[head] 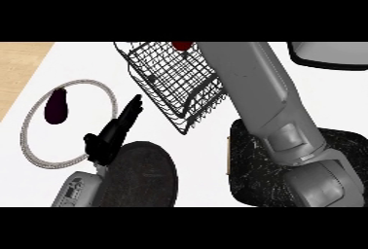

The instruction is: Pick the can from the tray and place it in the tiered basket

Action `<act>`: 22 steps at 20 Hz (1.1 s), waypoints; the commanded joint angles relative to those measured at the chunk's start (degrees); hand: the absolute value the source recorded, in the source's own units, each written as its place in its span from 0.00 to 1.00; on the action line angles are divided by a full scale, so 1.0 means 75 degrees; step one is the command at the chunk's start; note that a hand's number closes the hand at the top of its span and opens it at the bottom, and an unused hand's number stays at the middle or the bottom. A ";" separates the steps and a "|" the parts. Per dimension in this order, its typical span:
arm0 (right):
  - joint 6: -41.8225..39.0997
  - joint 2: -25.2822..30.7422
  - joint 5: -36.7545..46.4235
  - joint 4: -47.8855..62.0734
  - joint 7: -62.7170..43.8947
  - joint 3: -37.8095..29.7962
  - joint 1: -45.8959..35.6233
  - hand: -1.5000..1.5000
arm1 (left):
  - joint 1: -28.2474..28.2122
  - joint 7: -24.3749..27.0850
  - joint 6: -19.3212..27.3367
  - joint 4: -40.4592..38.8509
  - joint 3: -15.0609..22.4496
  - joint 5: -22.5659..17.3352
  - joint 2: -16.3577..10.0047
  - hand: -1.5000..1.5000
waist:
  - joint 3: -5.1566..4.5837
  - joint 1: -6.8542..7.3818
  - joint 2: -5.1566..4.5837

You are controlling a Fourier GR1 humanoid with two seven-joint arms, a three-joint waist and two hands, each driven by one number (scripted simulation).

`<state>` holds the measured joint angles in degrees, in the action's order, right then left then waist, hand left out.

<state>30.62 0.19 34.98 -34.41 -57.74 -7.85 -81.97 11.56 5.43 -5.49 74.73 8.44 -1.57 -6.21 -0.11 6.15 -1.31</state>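
The left hand (115, 129) lies low at the left of the head view. Its black fingers are straight and pressed together, pointing up and to the right, with the thumb sticking out to the left; it holds nothing. Its fingertips end near the lower left corner of the tiered basket (173, 82) without touching it. The grey left forearm (78, 187) comes in from the lower edge beneath it, and just to its right a dark speckled round disc (144, 175) lies on the white surface (86, 63).

To the left of the hand is a round plate with a rope-like rim (27, 127), and a dark purple eggplant (56, 108) lies in its upper left part. The hand overlaps the plate's lower right rim.

The tiered basket is black wire, and it shows tilted in the view's upper middle. At its top edge a small dark-red rounded shape shows, seemingly the can (182, 45), mostly cut off by the view's edge.

The right forearm (266, 102) rises from the lower right past the basket's right side to the top edge. The right hand itself is out of sight, so I cannot tell how its fingers stand. Beneath this forearm lies a dark speckled tray (248, 170). A white thing with a dark rim (323, 63) sits in the upper right corner, and a strip of wood (18, 68) shows at the far left.
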 commanded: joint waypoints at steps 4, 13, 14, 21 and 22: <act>0.2091 -0.0024 -0.0894 0.0750 0.0145 0.0126 -0.0246 0.00 | -0.0088 0.0154 -0.0160 -0.0088 -0.0272 -0.0136 -0.0219 0.50 | -0.0004 -0.0151 0.0036; 0.4018 0.0623 0.1638 0.1722 -0.1450 0.0929 -0.0884 0.00 | -0.0668 0.0068 0.0167 0.0245 -0.0387 -0.0120 -0.0177 0.50 | -0.0005 -0.0854 0.0307; 0.4194 0.0692 0.1825 0.1700 -0.1593 0.0962 -0.1015 0.00 | -0.0813 0.0159 0.0065 0.0063 -0.0511 -0.0193 -0.0303 0.50 | -0.0009 -0.0943 0.0336; 0.4593 0.0914 0.2150 0.0449 -0.1253 0.0847 -0.0250 0.00 | -0.1006 -0.0049 0.0207 0.0236 -0.0762 -0.0325 -0.0371 0.50 | 0.0029 -0.1514 0.0540; 0.4644 0.0774 0.2239 0.0307 -0.1274 0.0893 -0.0052 0.00 | -0.1109 -0.0027 0.0391 0.0276 -0.0795 -0.0266 -0.0316 0.50 | 0.0031 -0.1602 0.0599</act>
<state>60.55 5.52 50.19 -27.53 -62.54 -1.22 -84.79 4.51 5.61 -3.67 76.13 3.57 -3.19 -8.53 0.01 -3.79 2.29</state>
